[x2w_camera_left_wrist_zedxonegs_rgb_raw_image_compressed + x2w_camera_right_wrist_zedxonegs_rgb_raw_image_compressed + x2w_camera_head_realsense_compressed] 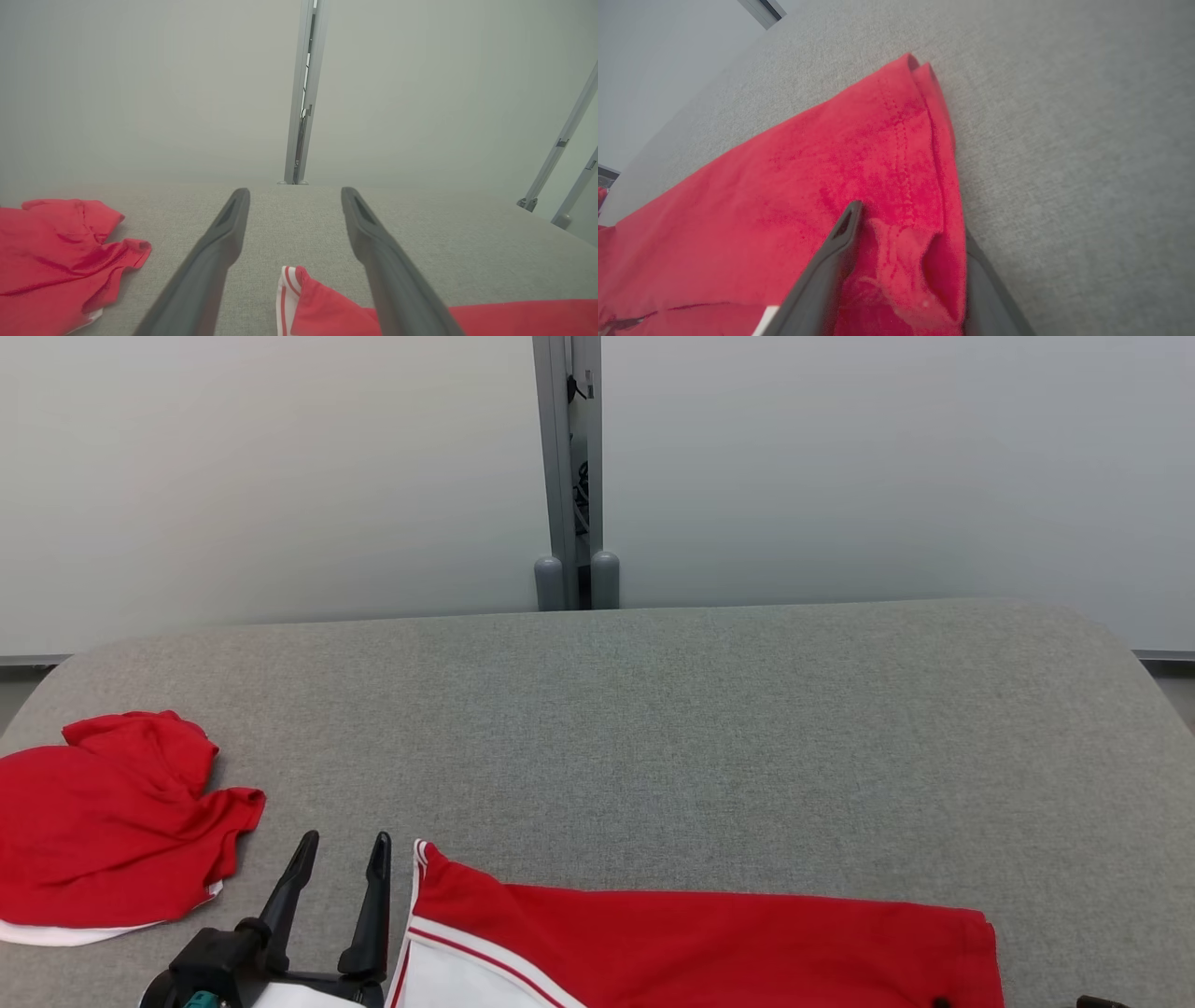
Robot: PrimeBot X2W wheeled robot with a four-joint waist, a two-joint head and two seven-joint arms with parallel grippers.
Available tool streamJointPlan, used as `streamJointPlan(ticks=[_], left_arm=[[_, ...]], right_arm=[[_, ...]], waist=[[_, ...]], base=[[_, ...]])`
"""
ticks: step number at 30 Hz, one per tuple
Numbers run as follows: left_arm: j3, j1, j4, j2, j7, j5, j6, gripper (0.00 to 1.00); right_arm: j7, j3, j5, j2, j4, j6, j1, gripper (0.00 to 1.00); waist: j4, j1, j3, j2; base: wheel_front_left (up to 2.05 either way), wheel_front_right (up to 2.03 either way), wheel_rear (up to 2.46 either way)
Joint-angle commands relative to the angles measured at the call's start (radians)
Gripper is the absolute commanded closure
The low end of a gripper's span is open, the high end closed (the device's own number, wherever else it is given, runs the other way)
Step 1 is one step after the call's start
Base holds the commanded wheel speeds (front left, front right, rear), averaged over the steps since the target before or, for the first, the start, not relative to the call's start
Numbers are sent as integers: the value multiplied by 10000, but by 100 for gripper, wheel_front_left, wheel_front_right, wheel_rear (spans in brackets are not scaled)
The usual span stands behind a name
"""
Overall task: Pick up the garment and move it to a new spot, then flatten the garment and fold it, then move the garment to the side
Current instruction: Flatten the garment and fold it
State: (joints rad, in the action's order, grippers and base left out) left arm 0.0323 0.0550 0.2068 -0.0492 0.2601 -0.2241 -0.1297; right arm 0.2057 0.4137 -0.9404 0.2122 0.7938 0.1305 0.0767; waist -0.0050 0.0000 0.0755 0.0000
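Note:
The garment (700,943), red with white panels and red stripes, lies spread along the near edge of the grey padded table (653,728). Its striped corner (287,298) shows low between the fingers of my left gripper (295,196), which is open beside it. In the head view my left gripper (344,845) stands just left of that corner. My right gripper (908,224) is down at the garment's (808,186) hemmed right edge. Its fingers stand wide apart with a rucked bunch of red cloth between them. One dark fingertip (1102,1001) shows at the bottom right.
A second red garment (103,831) with a white edge lies crumpled at the table's left end, also seen in the left wrist view (51,261). A pale wall with a metal post (568,476) stands behind the table. Bare grey surface stretches across the middle and right.

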Motion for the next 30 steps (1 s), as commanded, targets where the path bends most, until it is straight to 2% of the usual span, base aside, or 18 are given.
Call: streamJointPlan(ticks=[1, 13, 25, 29, 30], left_arm=[[-18, -101, -31, -31, 34, 33, -7, 0], [115, -44, 130, -32, 33, -161, -10, 0], [374, -188, 354, -32, 35, -458, -10, 0], [370, -142, 376, -30, 35, -505, -11, 0], [374, -73, 411, -30, 35, -546, -11, 0]], right_arm=[[-12, 257, -159, -125, 48, 7, -33, 100], [592, 402, -569, 760, 216, 4, 676, 100], [625, 685, -281, 2373, 740, 4, 1486, 100], [612, 942, -420, 2484, 429, 4, 1620, 100], [397, 1231, -751, 2443, -121, 5, 1554, 100]], waist=[[20, 0, 4, 0], [54, 0, 25, 0], [159, 0, 41, 0], [125, 0, 85, 0], [73, 0, 124, 0]], base=[[0, 0, 0], [0, 0, 0], [0, 0, 0], [0, 0, 0], [0, 0, 0]])
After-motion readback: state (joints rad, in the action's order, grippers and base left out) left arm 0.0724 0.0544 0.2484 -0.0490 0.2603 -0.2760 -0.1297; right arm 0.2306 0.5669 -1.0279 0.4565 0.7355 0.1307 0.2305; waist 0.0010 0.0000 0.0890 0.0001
